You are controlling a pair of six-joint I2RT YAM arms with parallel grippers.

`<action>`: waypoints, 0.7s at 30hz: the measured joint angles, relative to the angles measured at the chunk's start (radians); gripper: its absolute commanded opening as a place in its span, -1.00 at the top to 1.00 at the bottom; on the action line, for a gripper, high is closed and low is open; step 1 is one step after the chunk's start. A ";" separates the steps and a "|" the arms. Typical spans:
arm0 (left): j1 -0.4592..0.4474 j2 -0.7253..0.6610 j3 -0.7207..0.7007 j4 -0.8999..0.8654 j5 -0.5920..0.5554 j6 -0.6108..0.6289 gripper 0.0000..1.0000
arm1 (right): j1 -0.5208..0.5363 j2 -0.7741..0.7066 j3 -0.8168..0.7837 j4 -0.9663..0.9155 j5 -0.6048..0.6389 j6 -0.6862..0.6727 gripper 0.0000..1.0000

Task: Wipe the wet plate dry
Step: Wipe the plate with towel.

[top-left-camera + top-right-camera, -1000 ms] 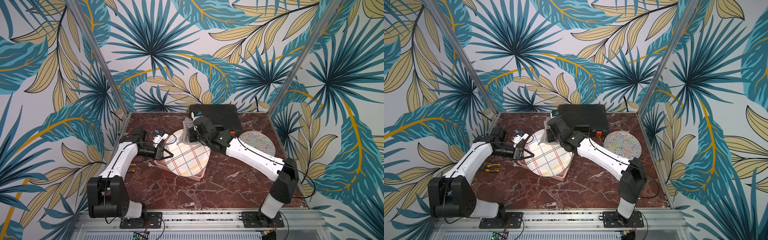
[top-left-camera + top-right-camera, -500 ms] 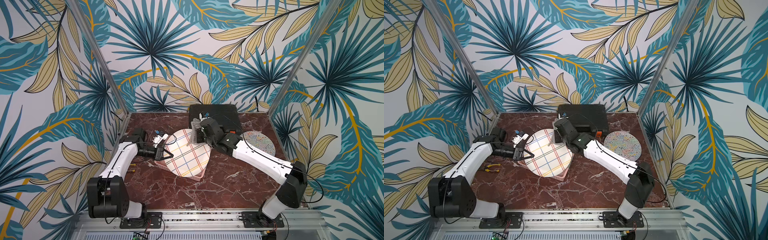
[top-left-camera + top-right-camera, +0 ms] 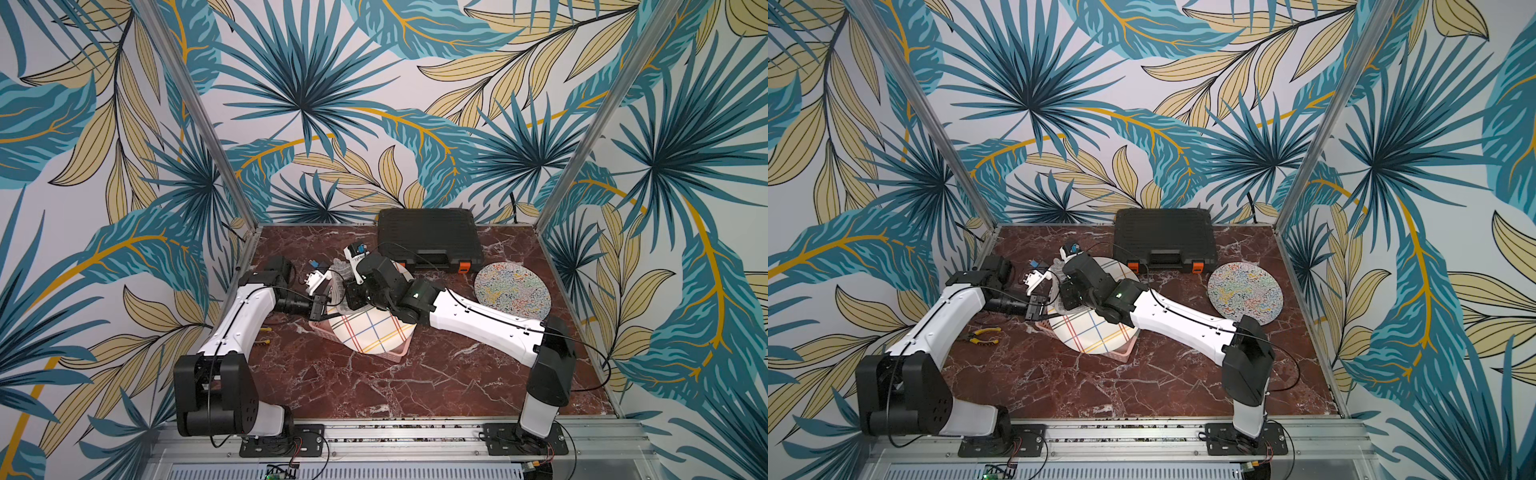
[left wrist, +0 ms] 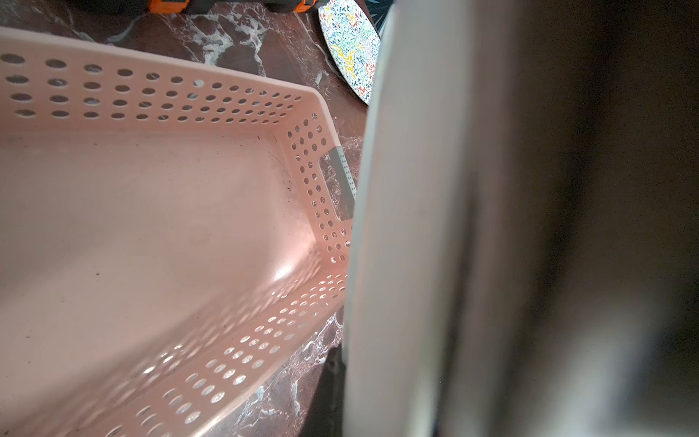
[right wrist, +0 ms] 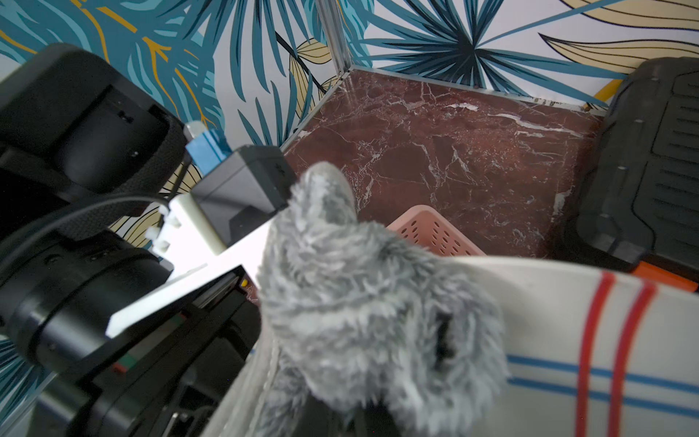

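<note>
Pinching the tilted plate (image 3: 374, 332) by its rim at about ten o'clock, over the pink basket (image 4: 151, 227), the left gripper (image 3: 321, 309) may lose it — the right gripper (image 3: 352, 299), clamped on the grey cloth (image 5: 359, 302), presses just beside that grip, and the wet rim could slip.

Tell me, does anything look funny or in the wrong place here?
Yes. Yellow-handled pliers lie on the table beside the left arm, an odd thing for drying dishes. The striped plate is not flat either: it tilts over the pink basket, held at its edge by the left pincer.
</note>
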 measured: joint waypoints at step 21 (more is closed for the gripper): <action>0.001 0.000 0.000 0.019 -0.004 0.000 1.00 | 0.005 -0.018 -0.055 0.013 -0.087 0.048 1.00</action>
